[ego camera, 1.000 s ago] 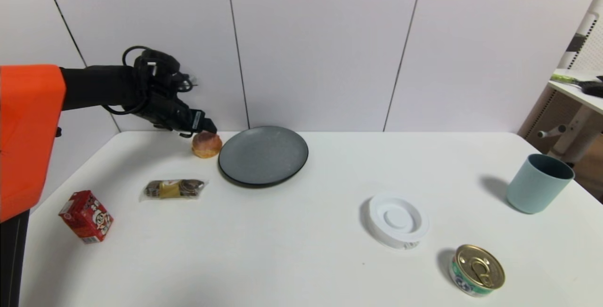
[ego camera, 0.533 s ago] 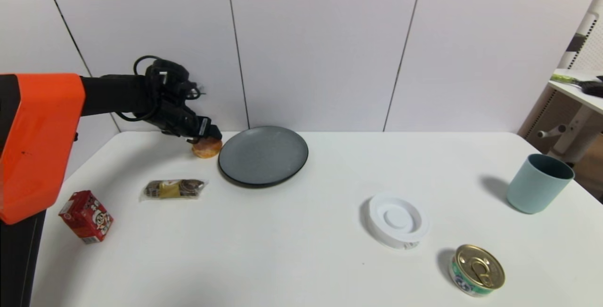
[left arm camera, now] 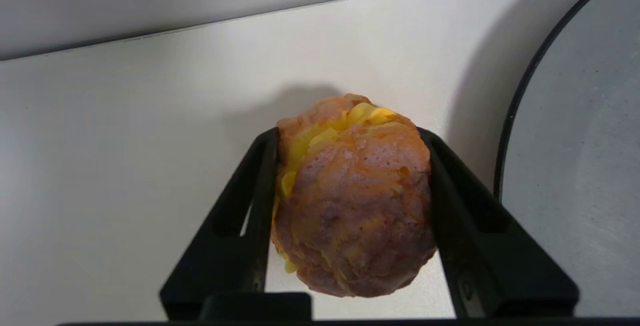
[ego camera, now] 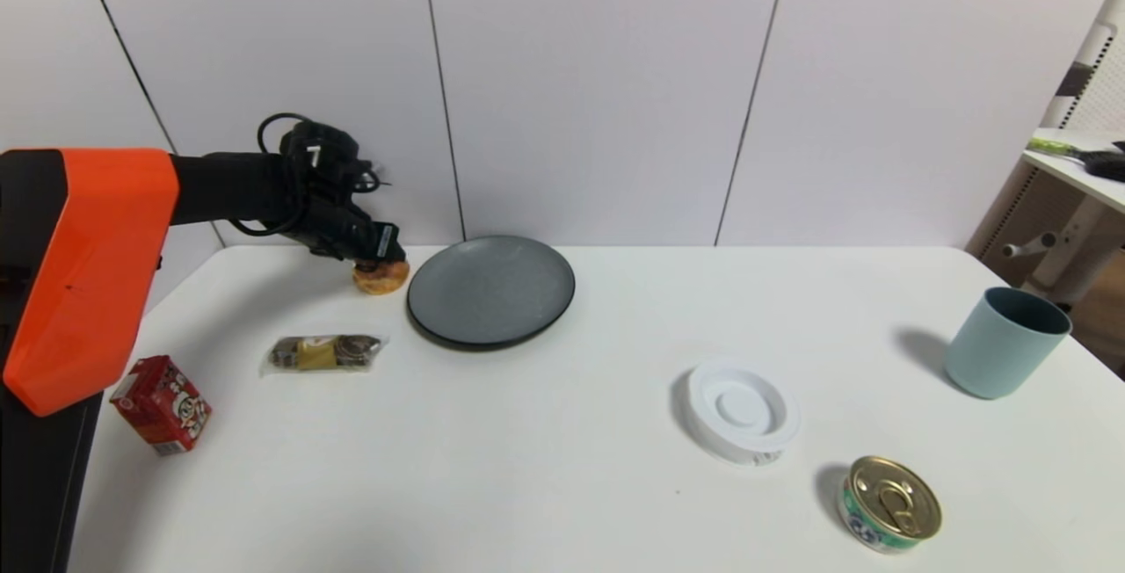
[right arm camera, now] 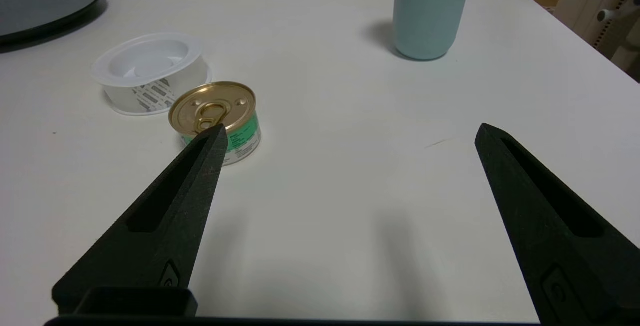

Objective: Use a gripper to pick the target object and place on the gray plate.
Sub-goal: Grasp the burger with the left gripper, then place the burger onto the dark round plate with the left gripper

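Across the lower frame of the head view spreads the white table (ego camera: 562,467). At its upper left the left gripper (ego camera: 380,258) reaches down onto the pastry (ego camera: 381,278), which sits on the table just left of the gray plate (ego camera: 490,290). Seen from the left wrist, the black fingers (left arm camera: 250,186) pinch the pastry (left arm camera: 352,201) from both sides, the plate's rim (left arm camera: 510,116) close beside. From the right wrist, the right gripper (right arm camera: 350,136) hangs above the table with fingers (right arm camera: 195,176) spread wide, near a green can (right arm camera: 216,118).
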You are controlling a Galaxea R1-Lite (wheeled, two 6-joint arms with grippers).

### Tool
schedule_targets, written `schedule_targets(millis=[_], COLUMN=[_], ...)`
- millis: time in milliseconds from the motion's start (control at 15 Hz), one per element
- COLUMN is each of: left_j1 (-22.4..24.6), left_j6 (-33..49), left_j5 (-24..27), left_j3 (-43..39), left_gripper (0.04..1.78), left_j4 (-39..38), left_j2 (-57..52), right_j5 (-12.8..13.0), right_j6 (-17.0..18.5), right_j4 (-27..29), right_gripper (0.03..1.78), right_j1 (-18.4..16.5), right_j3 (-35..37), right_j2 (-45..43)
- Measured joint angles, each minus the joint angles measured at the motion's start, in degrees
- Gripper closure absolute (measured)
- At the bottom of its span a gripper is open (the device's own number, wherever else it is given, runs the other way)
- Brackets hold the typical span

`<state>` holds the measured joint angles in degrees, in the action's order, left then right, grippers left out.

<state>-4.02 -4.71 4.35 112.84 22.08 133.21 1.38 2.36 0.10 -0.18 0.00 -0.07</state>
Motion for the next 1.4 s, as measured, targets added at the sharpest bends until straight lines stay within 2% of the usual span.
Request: schedule_targets(millis=[200,467,600,800,1000,1400], left_j1=[0.0,0.1,0.0,-0.7,-3.3,-12.5], left_j6=[-0.1,-0.9,-1.0,-1.0,-1.0,-0.5], left_j5=[0.1,1.8,2.2,2.3,2.3,2.5], left_j3=[0.0,-0.1,-0.2,-0.4,-0.6,-0.8], left_gripper=[1.08,1.1,1.29,1.3,1.31,1.31], left_j4=[0.0,-0.3,0.0,0.2,0.4,1.0], left_j2=[0.4,-0.2,-2.0,-7.1,-13.0,-17.7], right_j5=[0.0,0.0,0.0,0.0,0.0,0.0], right_j6=[0.0,0.0,0.0,0.0,0.0,0.0], right_j4=[0.0,0.0,0.0,0.0,0.0,0.0], right_gripper=[0.1,0.1,0.1,0.1,0.1,0.1], right_j1=[0.0,0.0,0.0,0.0,0.0,0.0], right_j3=[0.0,0.0,0.0,0.0,0.0,0.0], right_j2=[0.0,0.0,0.0,0.0,0.0,0.0])
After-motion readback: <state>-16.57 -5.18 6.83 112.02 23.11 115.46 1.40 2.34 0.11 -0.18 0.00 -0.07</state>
